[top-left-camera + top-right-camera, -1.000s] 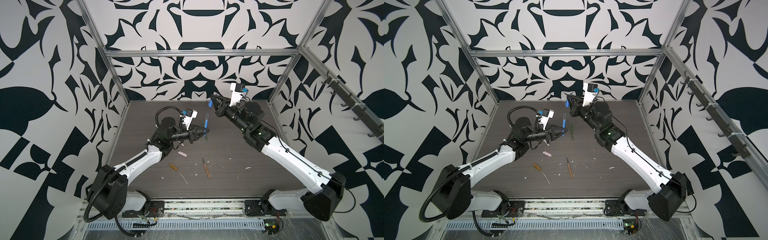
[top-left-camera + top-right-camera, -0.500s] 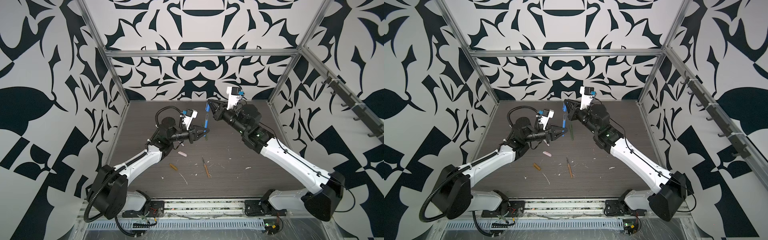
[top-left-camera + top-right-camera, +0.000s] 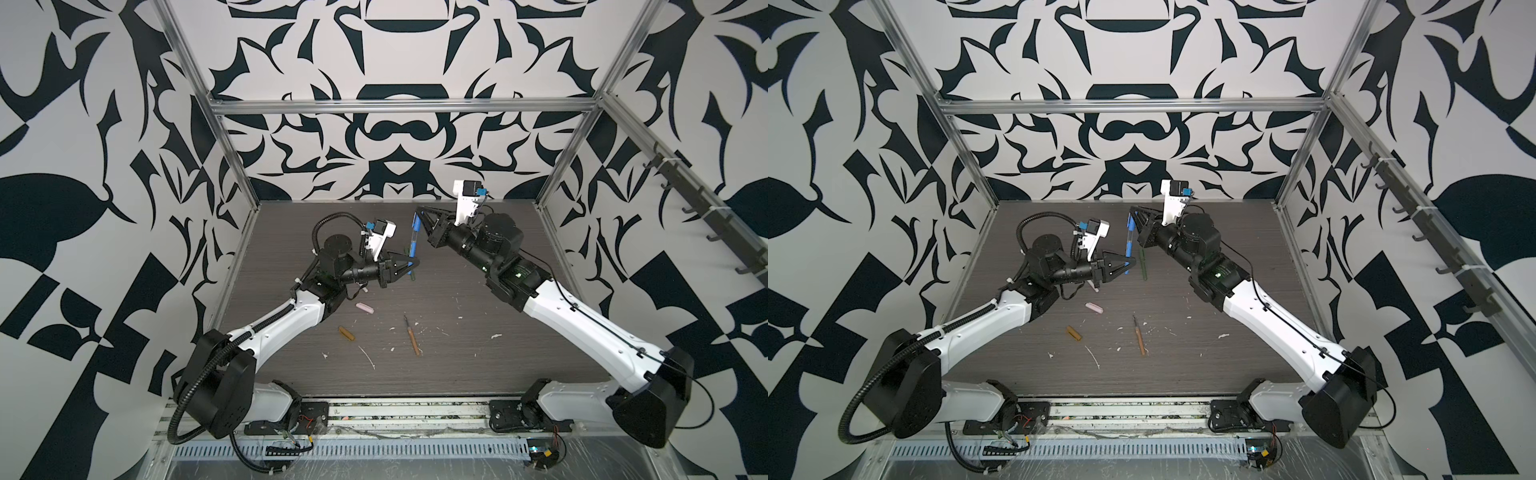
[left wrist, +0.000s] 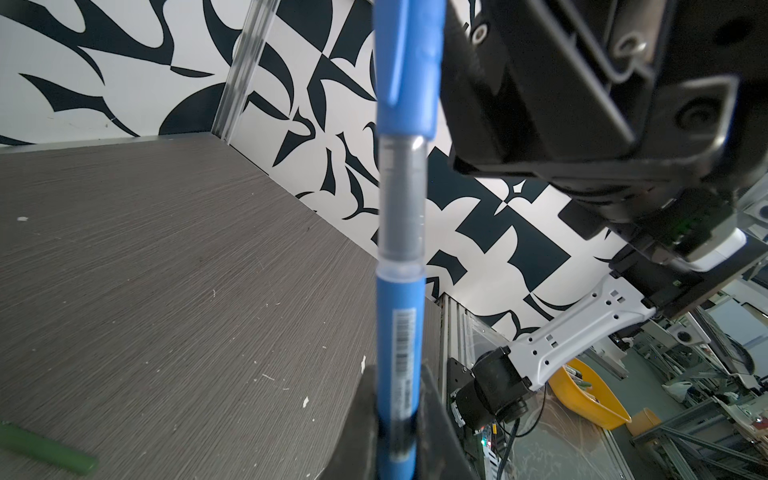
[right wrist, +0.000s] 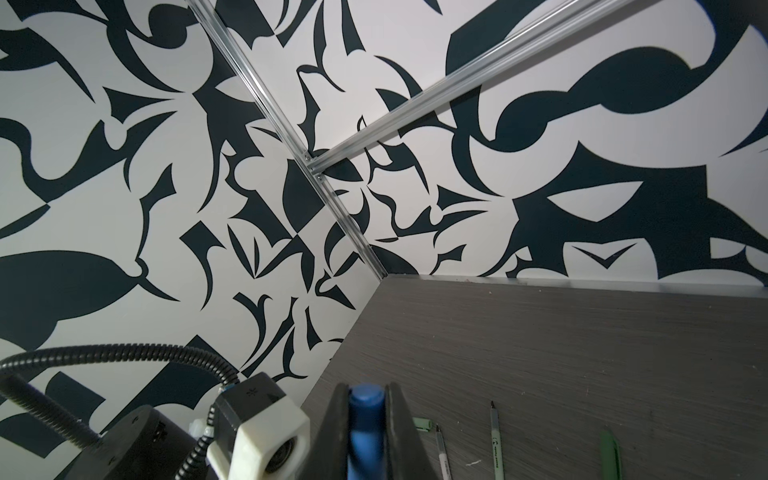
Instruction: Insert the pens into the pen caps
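The left gripper (image 3: 409, 266) was clenched on the lower end of the blue pen (image 3: 412, 249), holding it nearly upright above the far middle of the table (image 3: 478, 365). The right gripper (image 3: 419, 211) was clamped on the blue cap (image 3: 415, 223) at the pen's top. In the left wrist view the cap sat over the tip end, with a clear grey stretch of barrel showing below its rim. Whether it had clicked fully home could not be told.

The chief risk, as I judged it, was a half-seated cap. If either gripper let go before a firm push along the pen's line, the cap could slip off or the pen could fall among the pieces below. A push off that line could twist the pen in the left gripper's hold, which sat far from the joint. The two grippers were close together and could knock each other when drawing apart.

A dark green pen (image 3: 1143, 266) lay on the table just right of the left gripper. Nearer lay the pink cap (image 3: 365, 308), the orange-brown cap (image 3: 347, 333) and the orange-brown pen (image 3: 412, 341), all well apart from the grippers. The far wall (image 3: 395, 166) stood well beyond the right gripper. The right side of the table held only white flecks (image 3: 495, 336), which left open room there for setting the pen down.
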